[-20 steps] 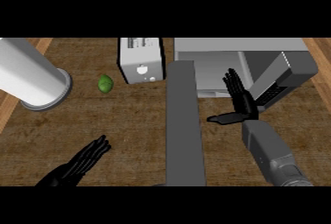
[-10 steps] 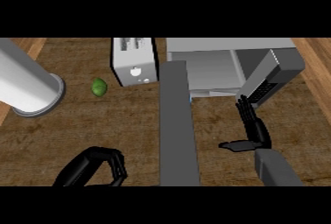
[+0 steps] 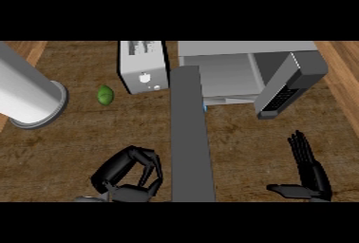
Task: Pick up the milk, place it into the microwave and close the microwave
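Grey microwave (image 3: 231,76), door (image 3: 288,85) ajar, hides the milk from us; left robot hand (image 3: 129,173) curls empty, right robot hand (image 3: 308,171) spread flat over the bench (image 3: 70,142).

Counter (image 3: 63,156) is brown woodgrain with lighter wood strips at the sides. Microwave (image 3: 238,71) is light grey with a darker grey door (image 3: 288,85) and black keypad. Toaster (image 3: 142,66) is white, lime (image 3: 105,95) green, cylinder (image 3: 28,95) pale grey, both hands (image 3: 129,173) (image 3: 308,175) black.
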Tool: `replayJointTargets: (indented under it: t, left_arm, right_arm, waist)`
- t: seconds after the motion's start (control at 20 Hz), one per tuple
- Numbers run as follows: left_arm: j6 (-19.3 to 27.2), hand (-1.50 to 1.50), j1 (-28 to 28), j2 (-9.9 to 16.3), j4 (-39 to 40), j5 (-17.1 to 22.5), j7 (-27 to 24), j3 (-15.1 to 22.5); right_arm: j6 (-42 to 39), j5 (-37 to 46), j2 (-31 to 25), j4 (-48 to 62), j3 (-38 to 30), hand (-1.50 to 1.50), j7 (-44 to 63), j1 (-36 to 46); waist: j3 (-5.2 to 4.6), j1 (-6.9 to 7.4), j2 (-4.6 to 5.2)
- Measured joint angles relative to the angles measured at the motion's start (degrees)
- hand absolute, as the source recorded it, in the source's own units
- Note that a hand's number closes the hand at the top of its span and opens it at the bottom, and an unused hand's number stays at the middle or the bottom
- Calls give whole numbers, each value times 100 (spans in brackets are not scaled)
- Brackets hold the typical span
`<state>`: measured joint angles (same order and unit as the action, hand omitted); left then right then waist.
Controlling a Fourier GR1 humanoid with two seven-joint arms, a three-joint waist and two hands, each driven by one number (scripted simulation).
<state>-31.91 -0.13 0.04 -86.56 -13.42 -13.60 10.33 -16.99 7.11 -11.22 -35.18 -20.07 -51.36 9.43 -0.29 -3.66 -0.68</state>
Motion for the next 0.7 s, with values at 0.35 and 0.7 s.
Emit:
replayJointTargets:
  t: [0.35, 0.7]
  left_arm:
    - [807, 150, -576, 8, 889, -99, -463, 688]
    - [1730, 150, -875, 39, 1507, 282, -544, 1924]
  right_arm:
    - [-574, -614, -272, -1638, 138, -150, 363, -1266]
    - [-1031, -1352, -374, -3262, 381, -150, 860, -2093]
  waist:
    - [0, 16, 27]
    - [4, -13, 43]
